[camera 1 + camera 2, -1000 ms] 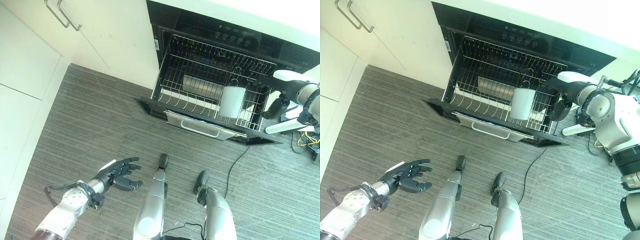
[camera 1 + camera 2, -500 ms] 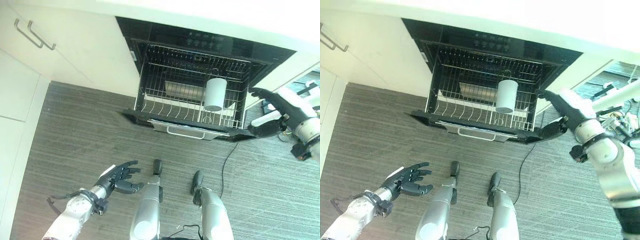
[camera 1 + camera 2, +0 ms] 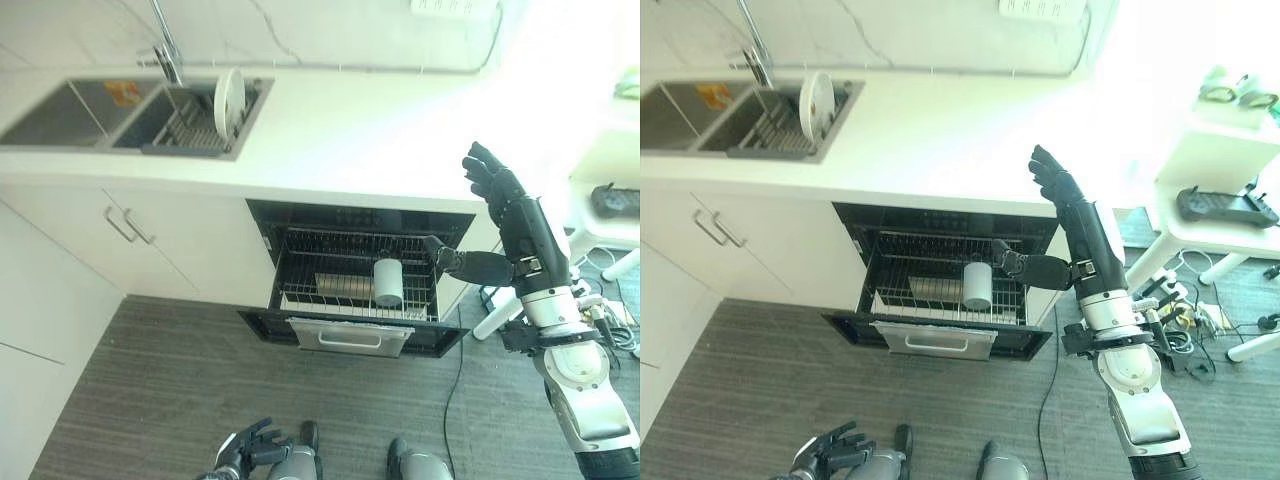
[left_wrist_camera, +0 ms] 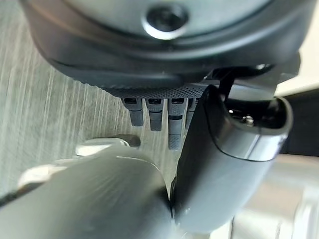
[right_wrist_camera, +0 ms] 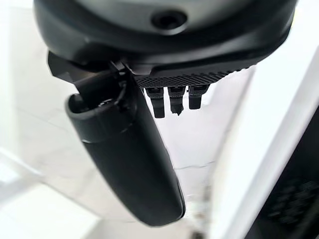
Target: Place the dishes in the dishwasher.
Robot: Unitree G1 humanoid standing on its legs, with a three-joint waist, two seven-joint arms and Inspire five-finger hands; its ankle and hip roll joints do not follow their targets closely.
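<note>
White plate [image 3: 229,100] stands on edge in the sink rack [image 3: 190,135], evidently draining and next to be fetched. Grey cup [image 3: 387,283] sits in the pulled-out dishwasher rack [image 3: 350,285]. Right hand [image 3: 505,205] is raised over the tabletop [image 3: 380,140], fingers spread, empty. Left hand [image 3: 250,455] hangs low near the floor, relaxed, holding nothing.

both eye views look down from the robot's head, well back from the open dishwasher [image 3: 355,300], and share it together with the counter [image 3: 330,140] above it and the sink [image 3: 700,115] beyond. the right wrist view looks along the right hand [image 5: 149,94] from very close toward the counter beside the dishwasher. the left wrist view looks along the left hand [image 4: 164,107] from very close at the floor [image 4: 45,114] before the dishwasher.
</note>
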